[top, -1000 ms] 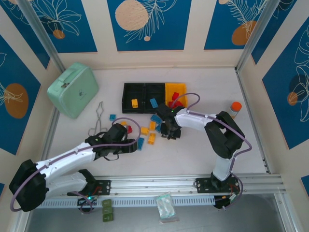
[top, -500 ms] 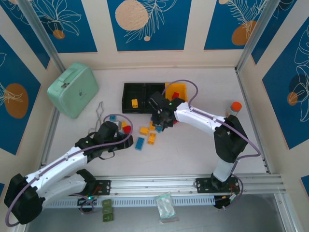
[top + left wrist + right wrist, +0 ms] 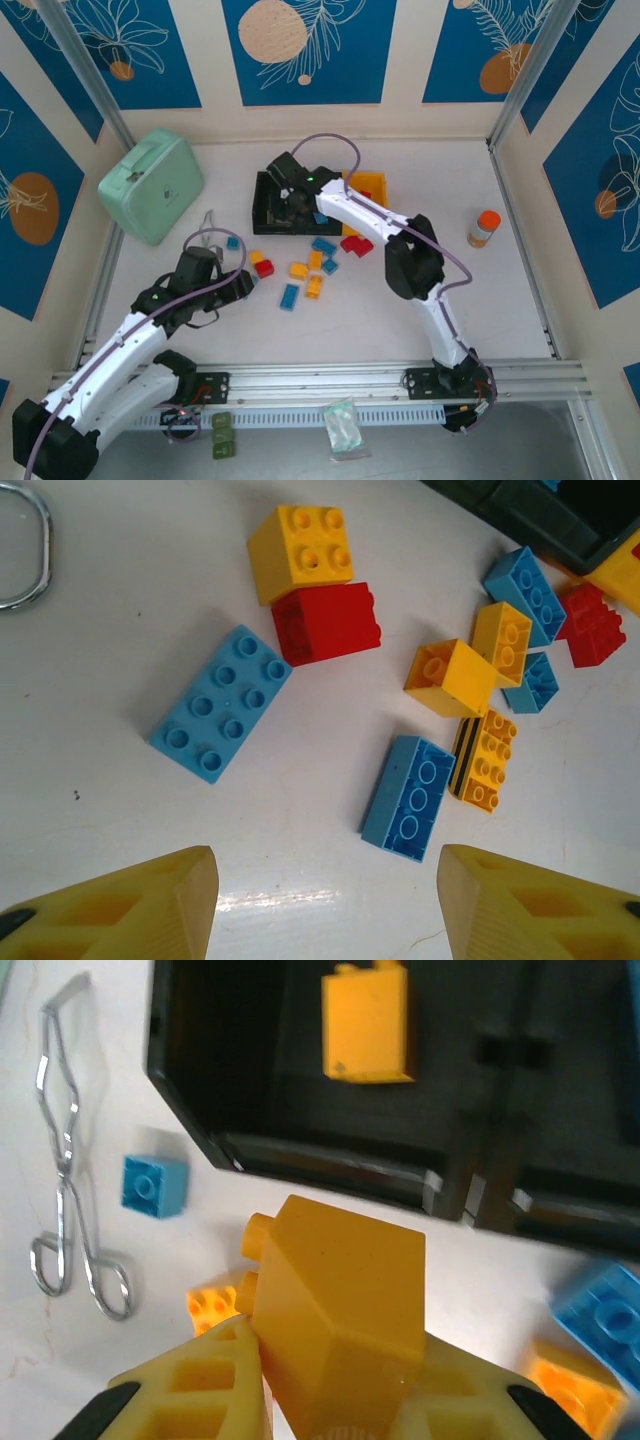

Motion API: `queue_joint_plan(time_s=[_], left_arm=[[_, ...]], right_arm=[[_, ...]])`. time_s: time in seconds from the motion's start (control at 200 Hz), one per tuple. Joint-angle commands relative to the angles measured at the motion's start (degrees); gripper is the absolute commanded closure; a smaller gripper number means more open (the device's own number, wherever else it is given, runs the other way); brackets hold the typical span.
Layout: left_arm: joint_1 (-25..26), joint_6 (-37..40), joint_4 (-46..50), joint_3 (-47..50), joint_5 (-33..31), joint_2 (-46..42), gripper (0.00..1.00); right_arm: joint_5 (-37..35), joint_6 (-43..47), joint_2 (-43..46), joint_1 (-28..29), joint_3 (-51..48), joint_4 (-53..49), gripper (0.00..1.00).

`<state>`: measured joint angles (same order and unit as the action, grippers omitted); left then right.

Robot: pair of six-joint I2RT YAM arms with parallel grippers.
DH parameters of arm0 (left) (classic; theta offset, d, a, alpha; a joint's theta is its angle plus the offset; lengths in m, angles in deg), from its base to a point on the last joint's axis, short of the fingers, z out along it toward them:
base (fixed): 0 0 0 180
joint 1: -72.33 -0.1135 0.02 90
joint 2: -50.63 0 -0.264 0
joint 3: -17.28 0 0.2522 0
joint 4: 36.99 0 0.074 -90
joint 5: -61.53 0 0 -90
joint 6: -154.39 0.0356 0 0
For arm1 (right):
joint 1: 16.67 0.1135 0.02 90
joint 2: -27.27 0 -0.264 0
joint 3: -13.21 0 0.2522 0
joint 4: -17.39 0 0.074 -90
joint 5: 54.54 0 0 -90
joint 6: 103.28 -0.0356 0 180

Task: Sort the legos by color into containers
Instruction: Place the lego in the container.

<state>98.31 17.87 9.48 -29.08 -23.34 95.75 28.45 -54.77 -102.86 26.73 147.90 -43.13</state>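
The right gripper (image 3: 335, 1365) is clamped on a yellow-orange studded plastic brick (image 3: 340, 1290). The brick sits skewed between the fingers, at the near wall of the left black rectangular plastic bin (image 3: 300, 1150). That bin holds one yellow brick (image 3: 367, 1028).

CAUTION: release from this position may drop the skewed brick on the rim, and it may tumble onto the white table (image 3: 400, 300).

The left gripper (image 3: 325, 900) hovers with jaws apart over the loose bricks. The long blue brick (image 3: 408, 798) lies just beside a black-striped yellow brick (image 3: 483, 758). A careless closure may catch both colours.
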Motion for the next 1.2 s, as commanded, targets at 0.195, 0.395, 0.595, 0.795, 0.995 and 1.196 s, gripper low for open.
queue_joint_plan(time_s=[0.195, 0.395, 0.595, 0.795, 0.995, 1.196], left_arm=[[-0.8, -1.9, 2.9, 0.9, 1.5, -1.3, 0.4], [-0.9, -2.1, 3.5, 1.2, 1.1, -1.6, 0.4], [-0.9, -2.3, 3.3, 1.2, 0.9, -1.4, 0.4], [-0.9, -2.0, 2.3, 0.7, 1.2, 0.3, 0.4], [-0.9, -0.5, 2.4, -2.1, 0.3, 4.1, 0.4], [-0.9, 1.3, 1.9, -6.6, -0.4, 10.7, 0.39]], right_arm=[[8.0, 0.8, -15.2, -1.9, 21.2, -7.0, 0.75], [9.9, 0.3, -19.3, -2.3, 26.4, -7.7, 0.66], [8.9, 1.3, -16.6, -1.9, 25.8, -8.3, 0.58], [6.9, 2.8, -7.5, -1.4, 18.0, -6.7, 0.56], [6.8, 3.2, 10.5, -0.6, -6.9, 4.6, 0.56], [10.1, 4.0, 26.7, -0.6, -31.0, 14.1, 0.5]])
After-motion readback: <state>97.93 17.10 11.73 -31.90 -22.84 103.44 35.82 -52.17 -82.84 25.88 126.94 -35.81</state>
